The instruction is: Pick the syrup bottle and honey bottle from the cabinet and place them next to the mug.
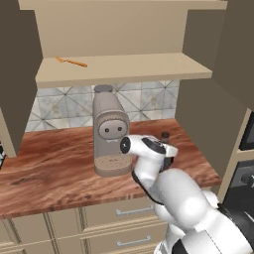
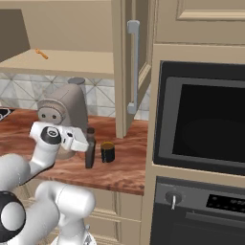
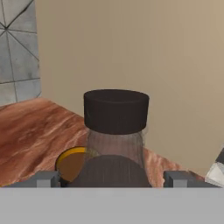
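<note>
Syrup bottle (image 2: 90,152): upright on the worktop (image 2: 122,170), just left of the mug (image 2: 107,152), right of the coffee machine (image 2: 64,115) | Fingers (image 3: 43,178): either side of the bottle's neck below its black cap; contact cannot be told | Cabinet (image 1: 124,69): doors open, a small orange item (image 1: 72,62) on the shelf

We see a grey coffee machine (image 1: 110,134) standing on the reddish wooden counter (image 1: 54,168), before a pale tiled backsplash (image 1: 64,104). Below the counter run beige drawers (image 1: 124,213) with metal handles. To the right stands a black oven (image 2: 201,124) with a control knob (image 2: 173,198) beneath.
</note>
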Robot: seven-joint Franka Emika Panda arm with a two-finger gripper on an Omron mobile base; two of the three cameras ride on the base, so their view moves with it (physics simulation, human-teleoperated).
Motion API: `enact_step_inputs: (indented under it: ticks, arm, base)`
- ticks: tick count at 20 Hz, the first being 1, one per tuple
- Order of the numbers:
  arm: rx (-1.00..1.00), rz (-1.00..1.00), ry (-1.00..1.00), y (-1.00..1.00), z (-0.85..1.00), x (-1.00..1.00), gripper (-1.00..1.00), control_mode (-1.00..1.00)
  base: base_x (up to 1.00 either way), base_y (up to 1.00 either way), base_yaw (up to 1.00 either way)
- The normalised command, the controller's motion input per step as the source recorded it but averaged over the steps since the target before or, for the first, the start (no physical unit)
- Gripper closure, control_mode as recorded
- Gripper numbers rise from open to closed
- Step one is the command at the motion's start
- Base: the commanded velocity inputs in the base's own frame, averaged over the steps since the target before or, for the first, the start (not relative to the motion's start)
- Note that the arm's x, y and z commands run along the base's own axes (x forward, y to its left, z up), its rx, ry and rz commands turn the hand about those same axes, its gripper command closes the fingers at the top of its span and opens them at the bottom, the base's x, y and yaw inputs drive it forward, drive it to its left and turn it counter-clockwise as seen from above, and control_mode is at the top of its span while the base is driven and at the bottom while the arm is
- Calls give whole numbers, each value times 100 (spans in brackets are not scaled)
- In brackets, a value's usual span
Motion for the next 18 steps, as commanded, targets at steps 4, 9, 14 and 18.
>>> enact_step_inputs:
  ticks: [4,9,14,18]
  arm:
    - [0,0,-1,-15,0,22,100,-100]
    - [0,0,-1,-6,-8,0,100,-100]
    - [0,0,0,-2,-27,-10,100,-100]
    - [0,0,0,-5,-26,-3,100,-100]
  base:
    - [0,0,0]
    - [0,0,0]
    - [0,0,0]
    - [0,0,0]
